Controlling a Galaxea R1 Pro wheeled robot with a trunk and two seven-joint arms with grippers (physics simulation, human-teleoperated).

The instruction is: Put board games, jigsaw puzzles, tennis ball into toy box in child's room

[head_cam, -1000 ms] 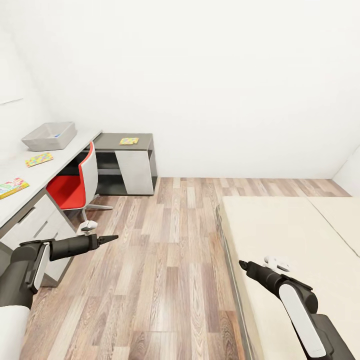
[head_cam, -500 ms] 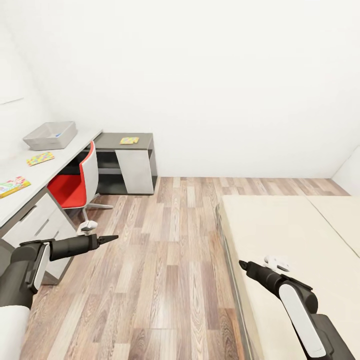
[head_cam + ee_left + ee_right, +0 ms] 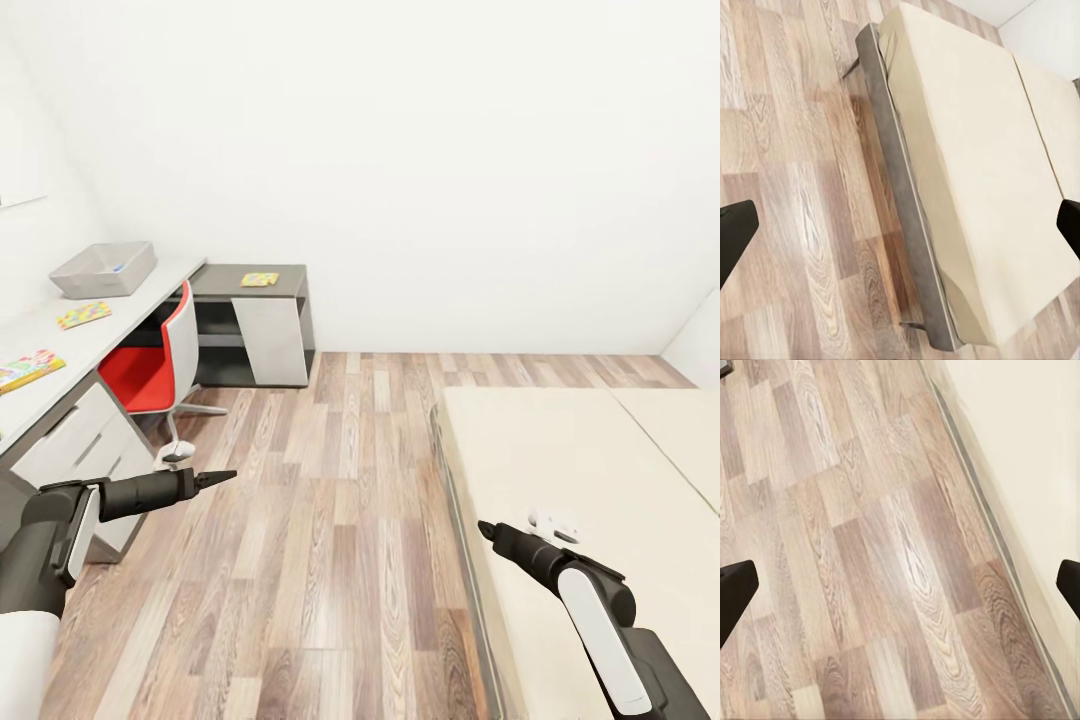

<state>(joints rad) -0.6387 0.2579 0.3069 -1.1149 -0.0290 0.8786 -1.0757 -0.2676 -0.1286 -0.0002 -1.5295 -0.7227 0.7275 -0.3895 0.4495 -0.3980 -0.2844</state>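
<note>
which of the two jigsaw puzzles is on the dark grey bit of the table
The far jigsaw puzzle, lying alone on the dark grey end section. The other jigsaw puzzle lies on the pale top, between the toy box and the board game.

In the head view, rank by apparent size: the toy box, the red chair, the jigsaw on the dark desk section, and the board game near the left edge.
1. Red chair
2. Toy box
3. Board game, though it is nearer the camera and partly cut off
4. Jigsaw, farthest away, so its small look is unsure
</note>
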